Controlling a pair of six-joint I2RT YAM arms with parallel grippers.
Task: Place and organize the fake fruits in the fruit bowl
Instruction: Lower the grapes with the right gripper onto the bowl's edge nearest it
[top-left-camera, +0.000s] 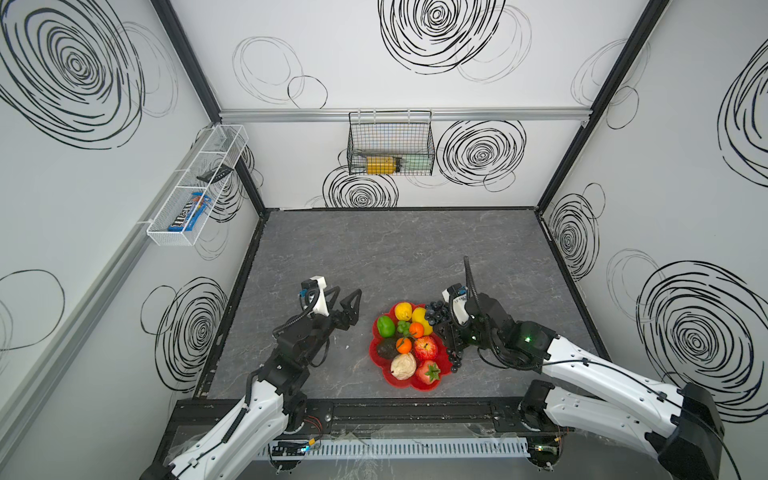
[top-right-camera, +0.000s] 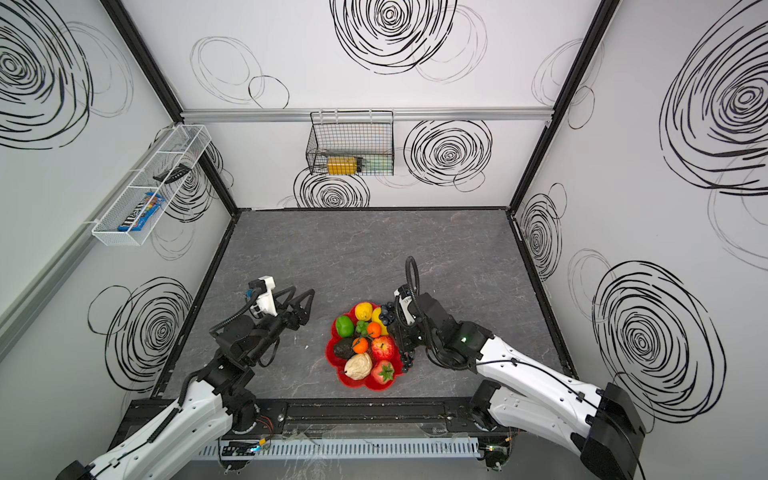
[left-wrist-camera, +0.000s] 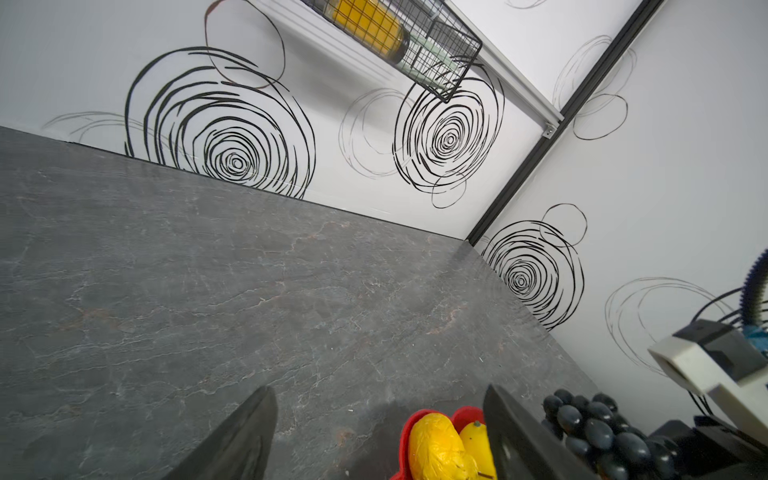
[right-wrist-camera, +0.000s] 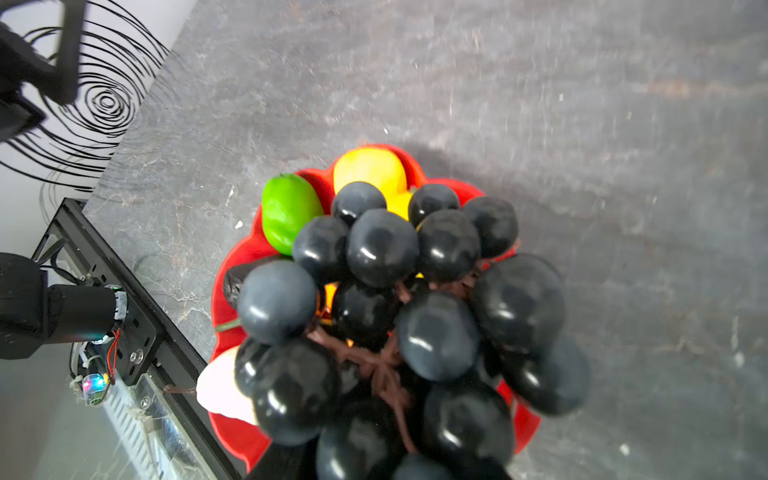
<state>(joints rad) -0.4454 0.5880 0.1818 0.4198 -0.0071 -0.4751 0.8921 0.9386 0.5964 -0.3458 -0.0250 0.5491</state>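
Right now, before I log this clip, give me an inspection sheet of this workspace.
Surface: gray table, marbled.
Job's things: fruit bowl holds lemons, lime, oranges, apple, avocado, beige fruit, strawberry; black grapes at its right rim.
Clutter: nothing seen.
Grippers: left gripper jaws open, empty; right gripper jaws closed on the black grapes.
Cables: black hose arches above right wrist.
Surroundings: black wire basket on back wall; white mesh basket on left wall.

fruit bowl (top-left-camera: 373, 348) on table (top-left-camera: 374, 257), left hand (top-left-camera: 348, 291) to its left, grapes (top-left-camera: 436, 312) over its right rim
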